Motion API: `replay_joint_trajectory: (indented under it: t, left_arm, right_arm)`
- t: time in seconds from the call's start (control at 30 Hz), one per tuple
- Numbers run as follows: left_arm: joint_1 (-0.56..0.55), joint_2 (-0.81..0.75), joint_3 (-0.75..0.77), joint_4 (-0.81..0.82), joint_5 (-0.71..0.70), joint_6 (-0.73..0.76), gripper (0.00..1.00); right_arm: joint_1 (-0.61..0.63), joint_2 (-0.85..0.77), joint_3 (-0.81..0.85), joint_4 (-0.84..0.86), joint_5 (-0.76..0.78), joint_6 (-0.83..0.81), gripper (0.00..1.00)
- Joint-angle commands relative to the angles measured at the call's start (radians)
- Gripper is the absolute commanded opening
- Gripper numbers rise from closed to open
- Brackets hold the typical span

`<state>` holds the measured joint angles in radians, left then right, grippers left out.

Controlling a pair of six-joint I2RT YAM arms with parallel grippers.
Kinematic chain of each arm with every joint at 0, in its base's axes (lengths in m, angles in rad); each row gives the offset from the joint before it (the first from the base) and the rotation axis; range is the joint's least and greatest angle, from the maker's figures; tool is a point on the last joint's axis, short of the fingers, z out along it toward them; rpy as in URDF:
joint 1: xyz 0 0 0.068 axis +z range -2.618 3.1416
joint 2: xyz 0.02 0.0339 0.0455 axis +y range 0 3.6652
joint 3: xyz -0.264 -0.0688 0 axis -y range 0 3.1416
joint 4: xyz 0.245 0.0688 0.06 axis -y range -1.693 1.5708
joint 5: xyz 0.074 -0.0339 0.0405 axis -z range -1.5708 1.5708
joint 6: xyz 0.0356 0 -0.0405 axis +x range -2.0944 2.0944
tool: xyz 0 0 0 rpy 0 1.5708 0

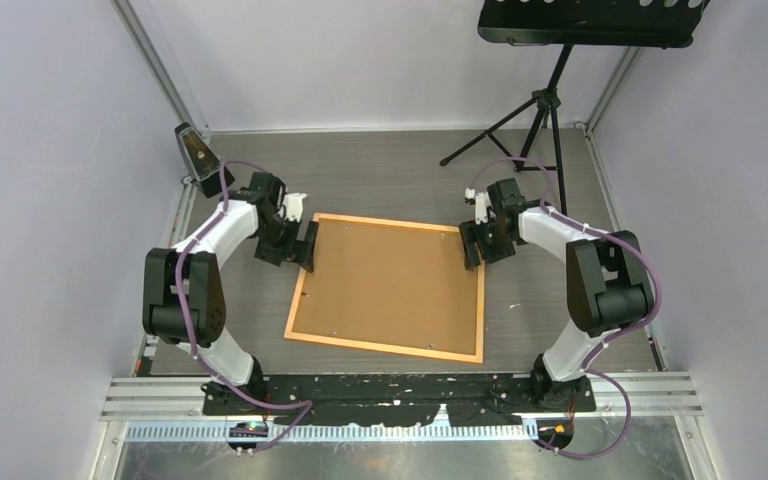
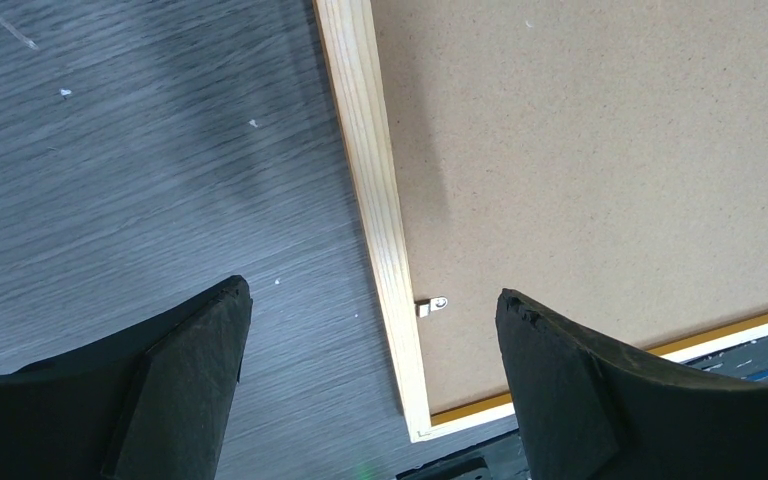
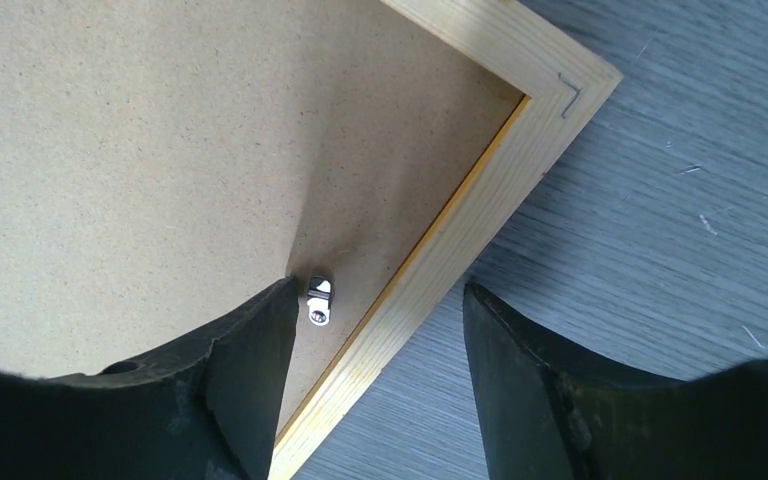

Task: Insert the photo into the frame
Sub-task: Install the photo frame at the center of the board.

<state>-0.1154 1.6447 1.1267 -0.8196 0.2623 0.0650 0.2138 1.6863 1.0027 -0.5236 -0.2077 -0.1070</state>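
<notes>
1. Frame [image 1: 385, 348] lay face-down mid-table, backing board [image 1: 390, 285] in it; photo not visible.
2. Left gripper [image 2: 372, 295] and right gripper [image 3: 380, 290] both gaped empty, straddling its far corners.
3. Probably the clip-turning step; the next move would need a careful nudge on the clip [image 3: 318, 300].

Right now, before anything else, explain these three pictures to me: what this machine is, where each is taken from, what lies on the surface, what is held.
The machine is two white robot arms bolted at the near edge of a grey table. The wide picture looks down from above and behind them. The other two come from a camera on each wrist, with that arm's black fingers at the bottom.

On the table lies an orange-edged wooden frame, back side up, with a brown backing board in it and a small metal clip by the rail. The left gripper straddles the frame's left rail, and the right gripper straddles its right rail near a corner. Both are open and hold nothing. No photo is in view.
</notes>
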Motion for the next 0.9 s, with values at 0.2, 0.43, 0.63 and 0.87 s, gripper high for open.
replay_joint_trajectory:
  t: [0.2,0.43,0.63,0.87]
  left_arm:
    - [0.013,0.003,0.035,0.014,0.018,-0.005,0.90]
    - [0.017,-0.003,0.031,0.013,0.019,-0.004,0.90]
    - [0.022,-0.002,0.029,0.013,0.021,-0.002,0.90]
    - [0.022,-0.022,0.014,0.017,0.051,0.022,0.92]
  right_arm:
    - [0.007,0.030,0.016,0.016,0.014,-0.008,0.51]
    - [0.006,0.018,0.018,0.002,0.017,-0.021,0.35]
    - [0.006,0.012,0.020,-0.009,0.003,-0.031,0.26]
    - [0.005,-0.033,0.024,-0.013,-0.037,-0.063,0.49]
